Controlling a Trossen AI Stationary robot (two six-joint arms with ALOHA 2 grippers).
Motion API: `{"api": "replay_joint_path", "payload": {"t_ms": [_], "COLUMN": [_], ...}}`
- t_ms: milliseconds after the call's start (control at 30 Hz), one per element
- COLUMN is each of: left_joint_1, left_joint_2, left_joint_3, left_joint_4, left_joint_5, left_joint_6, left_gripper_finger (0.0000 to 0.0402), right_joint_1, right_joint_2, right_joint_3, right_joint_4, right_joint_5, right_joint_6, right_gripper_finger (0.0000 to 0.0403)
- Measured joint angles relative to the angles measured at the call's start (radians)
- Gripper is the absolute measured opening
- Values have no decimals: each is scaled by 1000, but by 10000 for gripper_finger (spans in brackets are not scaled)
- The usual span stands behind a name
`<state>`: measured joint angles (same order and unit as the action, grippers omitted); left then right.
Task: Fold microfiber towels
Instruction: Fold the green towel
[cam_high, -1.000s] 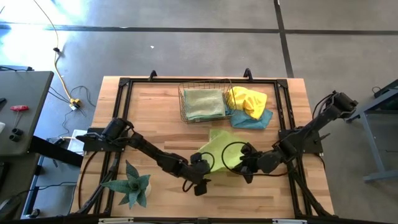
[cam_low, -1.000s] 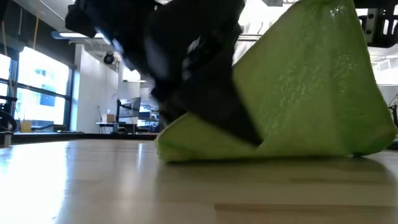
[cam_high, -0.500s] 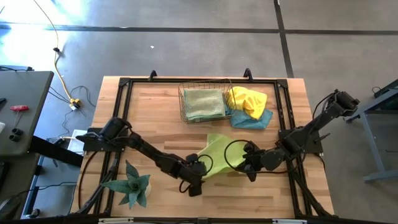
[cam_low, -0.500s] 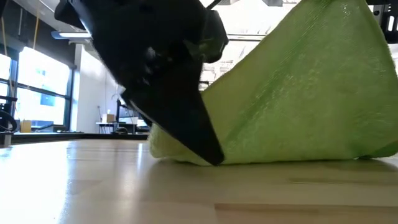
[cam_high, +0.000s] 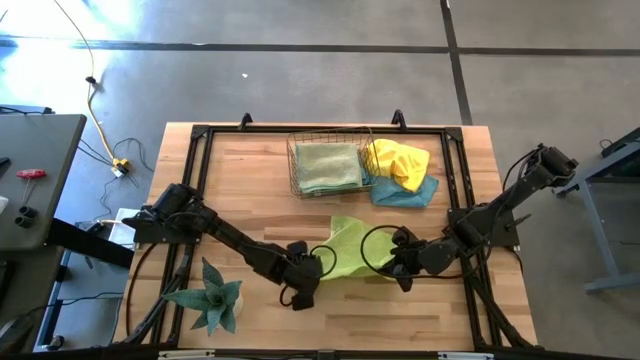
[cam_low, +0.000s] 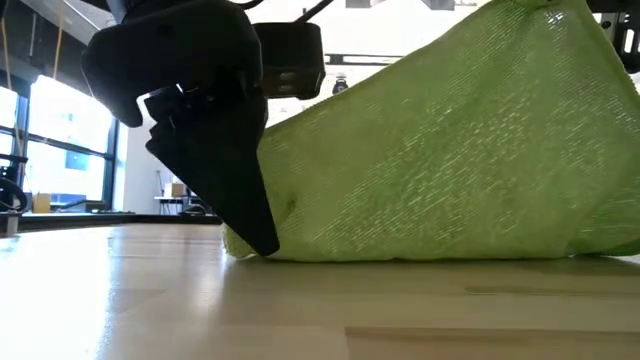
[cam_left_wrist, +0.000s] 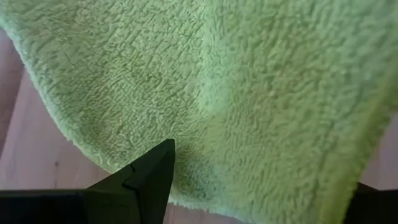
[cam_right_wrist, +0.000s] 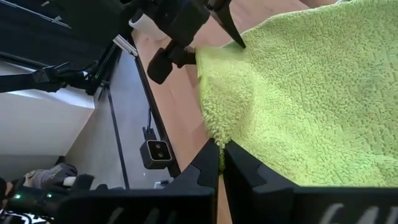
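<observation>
A lime green microfiber towel (cam_high: 352, 248) sits near the middle of the table. One end is raised and the rest slopes down to its lower edge (cam_low: 420, 252), which lies on the wood. My right gripper (cam_high: 398, 268) is shut on the raised end. My left gripper (cam_high: 308, 285) stands open at the towel's low left edge, pointing steeply down. One finger (cam_low: 250, 205) shows in front of the cloth, its tip at the table. In the left wrist view the towel (cam_left_wrist: 249, 93) fills the space between the two fingers. My right gripper pinches the towel's edge (cam_right_wrist: 214, 134) between its two shut fingers, which come slanting down from the table's right side. That end is lifted clear, and the cloth runs in a smooth slope to the table. My left gripper: I cannot tell whether its finger (cam_left_wrist: 152, 177) touches the towel's edge.
A copper wire basket (cam_high: 296, 168) at the far middle holds a folded pale green towel (cam_high: 328, 167). Beside it a yellow towel (cam_high: 395, 160) lies on a light blue one (cam_high: 408, 193). A spiky green plant (cam_high: 212, 298) stands at the near left. A black frame (cam_high: 200, 135) borders the table.
My left gripper has moved toward the table's left edge. It has tipped so that its finger stands steeper, and it has stayed open. The towel's low left edge now reaches a little farther left. The raised end has stayed in place.
</observation>
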<state>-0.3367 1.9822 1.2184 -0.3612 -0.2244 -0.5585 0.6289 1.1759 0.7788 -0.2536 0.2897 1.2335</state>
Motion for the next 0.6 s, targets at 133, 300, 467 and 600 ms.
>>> {"api": "replay_joint_path", "payload": {"t_ms": [133, 300, 467, 600], "left_joint_1": [0, 0, -2, -2], "left_joint_2": [-10, -25, -40, -50], "left_joint_3": [0, 1, 2, 0], "left_joint_4": [-29, -26, -24, -34], "left_joint_5": [-32, -44, -23, 15], "left_joint_6": [-14, -23, -5, 9], "left_gripper_finger": [215, 188, 122, 58], "right_joint_1": [0, 0, 0, 0], "right_joint_2": [0, 0, 0, 0], "right_joint_3": [0, 0, 0, 0], "right_joint_4": [0, -1, -6, -6], "right_joint_5": [3, 3, 4, 4], "right_joint_6": [-2, -3, -3, -3], "right_gripper_finger": [0, 0, 0, 0]}}
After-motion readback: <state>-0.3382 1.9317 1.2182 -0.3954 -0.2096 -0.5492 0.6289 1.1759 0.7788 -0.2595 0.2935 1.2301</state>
